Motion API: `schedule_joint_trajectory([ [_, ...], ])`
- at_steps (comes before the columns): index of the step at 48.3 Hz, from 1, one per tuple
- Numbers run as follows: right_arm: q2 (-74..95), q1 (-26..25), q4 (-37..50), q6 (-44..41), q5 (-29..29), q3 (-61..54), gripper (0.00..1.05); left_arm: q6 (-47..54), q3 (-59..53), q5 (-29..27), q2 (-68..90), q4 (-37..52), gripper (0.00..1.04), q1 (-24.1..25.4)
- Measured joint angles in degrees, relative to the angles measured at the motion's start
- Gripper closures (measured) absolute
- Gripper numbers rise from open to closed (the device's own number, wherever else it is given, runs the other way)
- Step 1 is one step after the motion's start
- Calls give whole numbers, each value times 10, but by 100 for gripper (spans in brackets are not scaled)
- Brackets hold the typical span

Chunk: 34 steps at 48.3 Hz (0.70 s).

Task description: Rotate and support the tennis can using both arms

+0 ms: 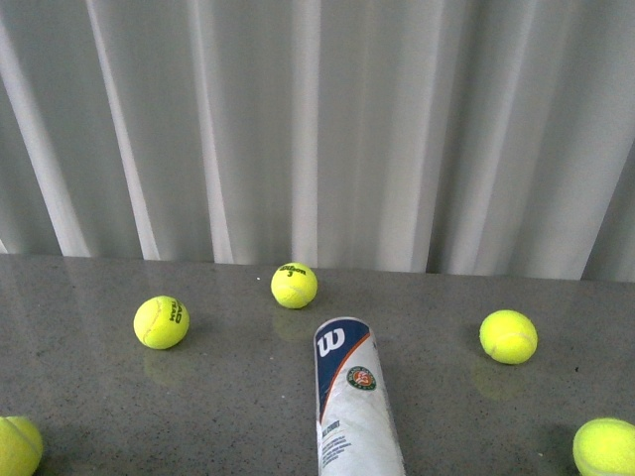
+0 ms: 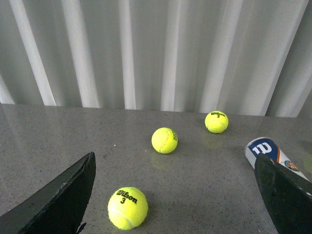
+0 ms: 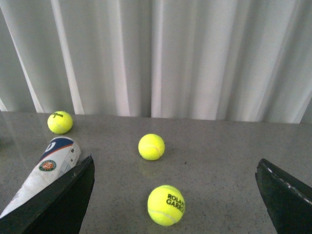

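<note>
The tennis can [image 1: 352, 402] lies on its side on the grey table, its navy end with the white W pointing away from me and its near end cut off by the frame's lower edge. Neither arm shows in the front view. In the left wrist view my left gripper [image 2: 175, 195] is open, and the tennis can [image 2: 265, 151] lies just behind one black finger [image 2: 285, 195]. In the right wrist view my right gripper [image 3: 175, 195] is open too, the tennis can [image 3: 46, 170] lying beside and partly behind one finger [image 3: 61, 204]. Neither gripper holds anything.
Several yellow tennis balls lie around the can: one [image 1: 294, 285] just beyond its far end, one [image 1: 161, 321] to the left, one [image 1: 508, 336] to the right, two at the near corners. A ball [image 2: 127, 207] lies between the left fingers, another [image 3: 166, 204] between the right. White curtain [image 1: 317, 129] behind the table.
</note>
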Motion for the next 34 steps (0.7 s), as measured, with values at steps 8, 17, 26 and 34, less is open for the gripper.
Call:
schedule_joint_trajectory([
  [8,0,0,0,0,0,0,7,0,0,0,0,0,7,0],
  [17,0,0,0,0,0,0,7,0,0,0,0,0,7,0],
  [26,0,0,0,0,0,0,7,0,0,0,0,0,7,0],
  [34,0,0,0,0,0,0,7,0,0,0,0,0,7,0],
])
